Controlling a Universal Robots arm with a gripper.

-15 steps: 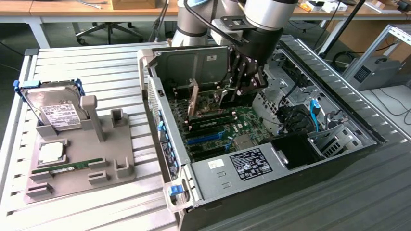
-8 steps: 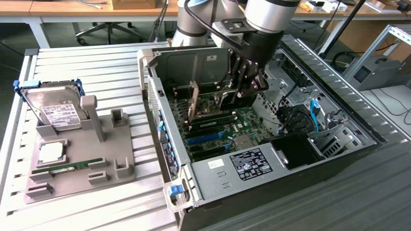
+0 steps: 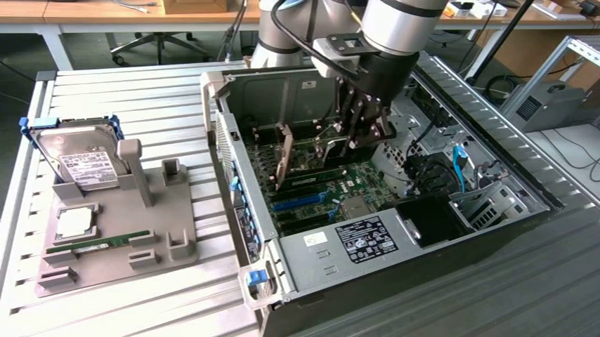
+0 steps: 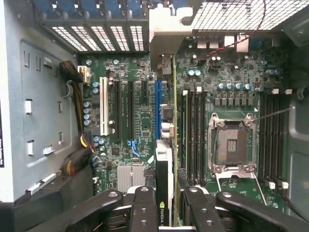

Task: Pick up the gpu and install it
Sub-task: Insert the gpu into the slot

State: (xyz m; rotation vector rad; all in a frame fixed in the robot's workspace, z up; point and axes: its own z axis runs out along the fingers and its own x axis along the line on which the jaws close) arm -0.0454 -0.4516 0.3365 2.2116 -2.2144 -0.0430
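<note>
My gripper point(image 3: 361, 137) is down inside the open computer case point(image 3: 375, 242), shut on the gpu point(image 3: 314, 151). In the wrist view the gpu point(image 4: 164, 164) appears edge-on, a thin card with a black face, clamped between the two black fingers point(image 4: 144, 208). Its silver end bracket point(image 4: 166, 34) reaches toward the case's rear slot openings. The card stands upright just above the motherboard, in line with the long blue slot point(image 4: 157, 106). Whether its edge touches the slot I cannot tell.
A white slot point(image 4: 103, 106) and black slots lie beside the blue one, with the CPU socket point(image 4: 231, 145) and cables point(image 4: 77, 145) nearby. On the exterior view's left, a grey fixture point(image 3: 178, 232) carries a hard drive point(image 3: 84, 165), a processor point(image 3: 75, 221) and a memory stick point(image 3: 98, 243).
</note>
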